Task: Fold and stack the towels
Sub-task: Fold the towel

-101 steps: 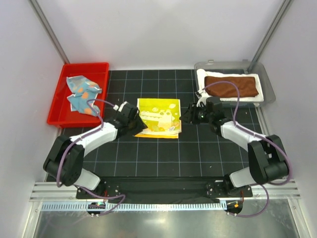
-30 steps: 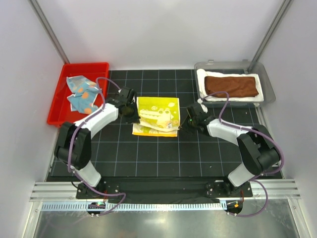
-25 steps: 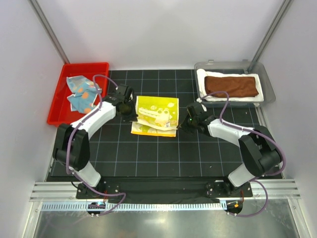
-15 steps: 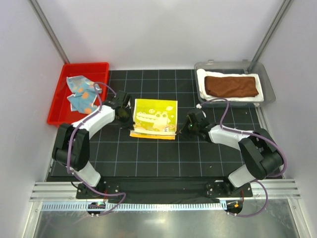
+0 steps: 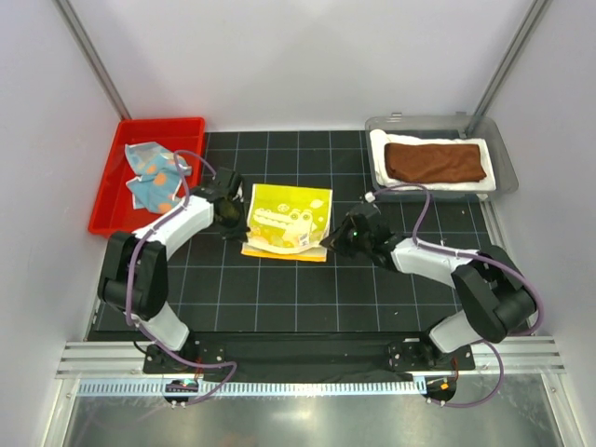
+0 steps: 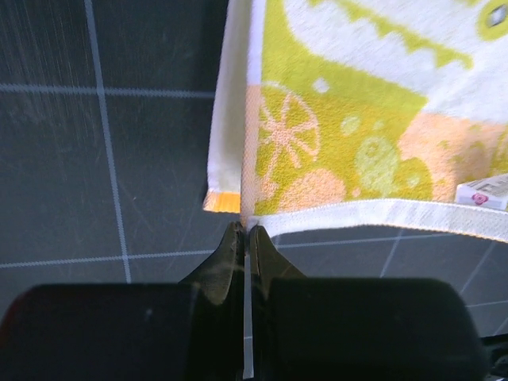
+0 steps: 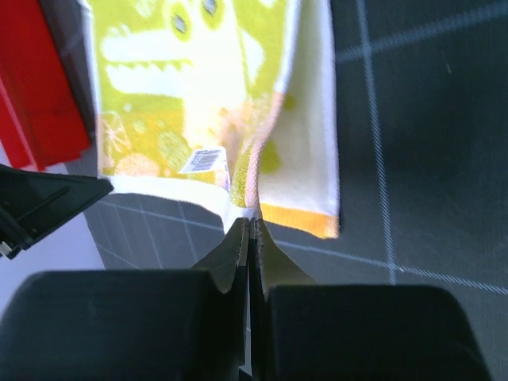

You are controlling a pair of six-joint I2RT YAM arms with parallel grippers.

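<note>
Left of the black grid mat's (image 5: pixel 279 289) centre, the left gripper (image 5: pixel 230 212) is clamped on the yellow crocodile-print towel's (image 5: pixel 287 219) upper layer. The towel lies at mat centre. The right gripper (image 5: pixel 331 245) pinches the opposite corner. The fold looks to be mid-step; the next move calls for both arms to let go of that layer.

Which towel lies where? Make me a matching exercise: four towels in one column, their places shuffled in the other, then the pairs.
Towels:
1. yellow cartoon-print towel
2. light blue orange-spotted towel
3. rust-brown towel
4. white towel

Places:
A. in the red tray
B. lowest in the grey bin, under another towel
C. on the black grid mat
D. on top of another towel, in the bin

Pairs: 1-C, 2-A, 3-D, 4-B
</note>
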